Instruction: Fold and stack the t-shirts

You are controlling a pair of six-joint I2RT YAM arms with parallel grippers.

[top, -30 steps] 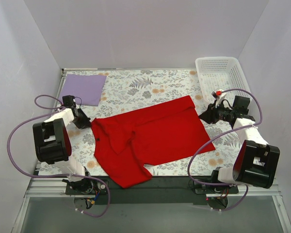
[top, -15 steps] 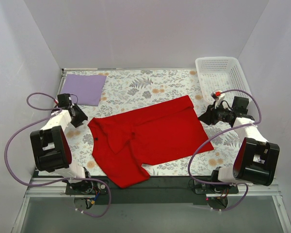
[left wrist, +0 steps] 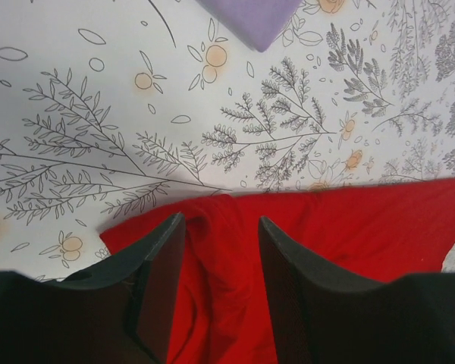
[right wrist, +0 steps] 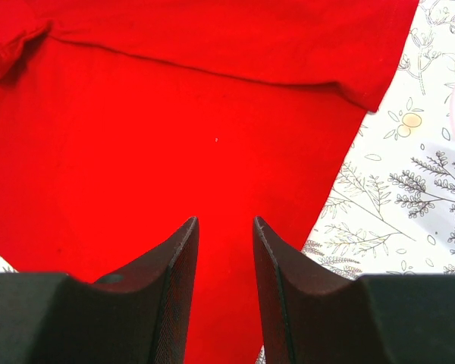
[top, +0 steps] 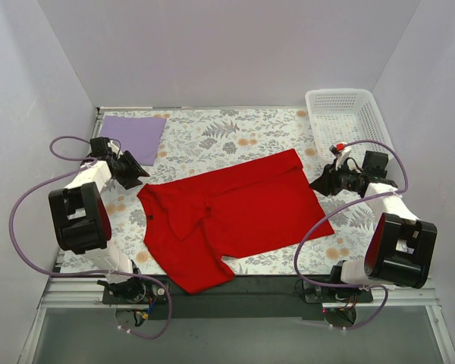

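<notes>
One lavender t-shirt (left wrist: 250, 15) cropped | left gripper (left wrist: 220, 220) agape | right gripper (right wrist: 224, 221) agape, above red t-shirt (top: 243, 205)

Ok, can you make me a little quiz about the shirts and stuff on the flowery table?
1. True or false: the lavender t-shirt lies flat at the far left corner of the table.
2. Where is the white basket? A: far right corner. B: near left corner. C: between the arms' bases.
3. Fill in: the spread-out t-shirt in the middle is coloured ___.

Key: 1 true; 2 A; 3 red.
</notes>
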